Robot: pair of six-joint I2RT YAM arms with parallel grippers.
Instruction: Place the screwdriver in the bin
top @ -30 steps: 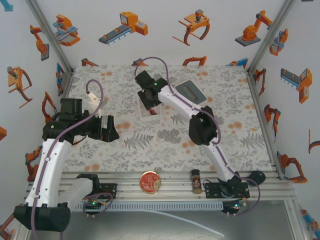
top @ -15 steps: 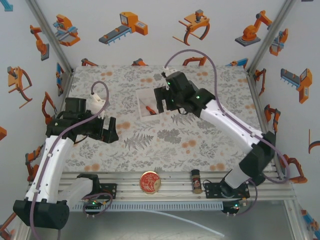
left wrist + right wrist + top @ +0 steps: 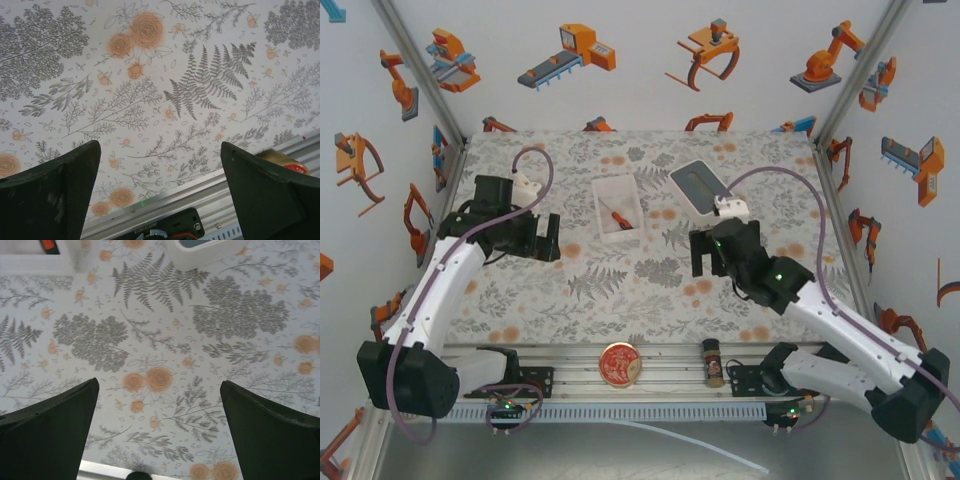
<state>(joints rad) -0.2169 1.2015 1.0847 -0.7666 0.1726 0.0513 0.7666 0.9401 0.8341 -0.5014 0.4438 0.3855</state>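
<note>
The screwdriver [image 3: 617, 216], with its orange-red handle, lies inside the bin [image 3: 618, 190], a small white tray at the middle back of the floral table. A corner of the bin [image 3: 35, 262] and a bit of the orange screwdriver [image 3: 48, 245] show at the top left of the right wrist view. My right gripper [image 3: 703, 255] hovers to the right of the bin and nearer to me, open and empty [image 3: 160, 430]. Left of the bin, my left gripper [image 3: 547, 238] is also open with nothing between its fingers [image 3: 160, 195].
A white rounded box with a grey-blue top [image 3: 700, 185] sits just right of the bin, its edge [image 3: 205, 250] ahead of the right gripper. On the near metal rail stand a round red tin [image 3: 620, 363] and a dark brown bottle [image 3: 711, 361].
The right arm has pulled back from over the bin toward the near right, leaving the screwdriver lying in the bin. The left arm has shifted farther back on the left.
</note>
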